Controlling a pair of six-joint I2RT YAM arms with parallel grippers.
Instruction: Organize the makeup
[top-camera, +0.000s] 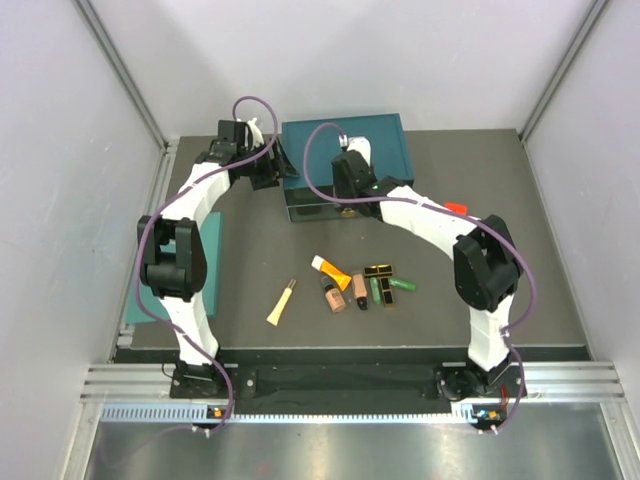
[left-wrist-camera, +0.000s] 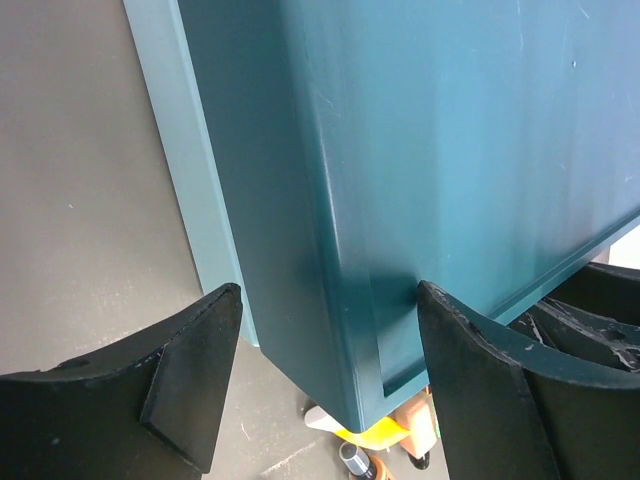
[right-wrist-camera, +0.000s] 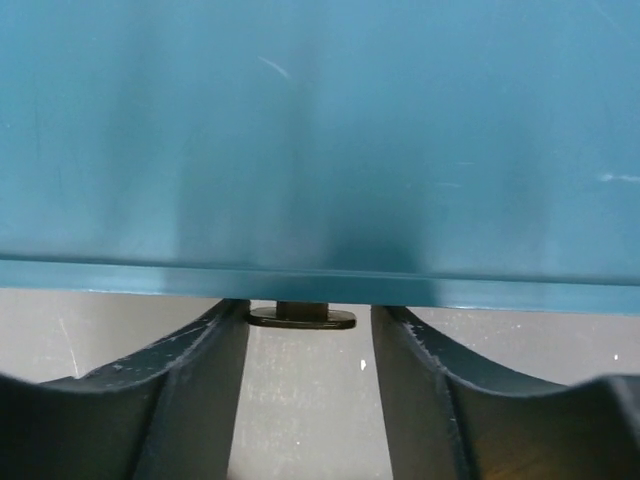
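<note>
the makeup lies in a loose cluster on the dark counter (top-camera: 250, 230), closer to the near edge than the far one and about midway between the left and right edges. the cream slim tube (top-camera: 281, 303) lies alone at the left of the group, slanted. apart from it to the right, the orange-white tube (top-camera: 330, 271) also lies slanted, with the tan bottle (top-camera: 334, 297) just beside its near end. right of these, a peach stick (top-camera: 360, 290), the green sticks (top-camera: 375, 291) and the black-and-gold flat cases (top-camera: 377, 271) are packed close together; which of them touch is hard to tell.

a flat teal panel (top-camera: 212, 262) lies along the left edge, partly under the left arm. a small red block (top-camera: 455, 207) sits toward the right edge, just beyond the right arm.

a teal box (top-camera: 345, 150) stands at the middle of the far edge. the right claw (top-camera: 348, 190) is at the box's near face with its fingers (right-wrist-camera: 200, 370) spread. a small black knob (right-wrist-camera: 300, 316) under the box's rim sits in the gap between them, not pinched. the left claw (top-camera: 268, 170) is at the box's near left corner, spread wide, one finger on each side of that corner. whether either finger touches the box cannot be told.
</note>
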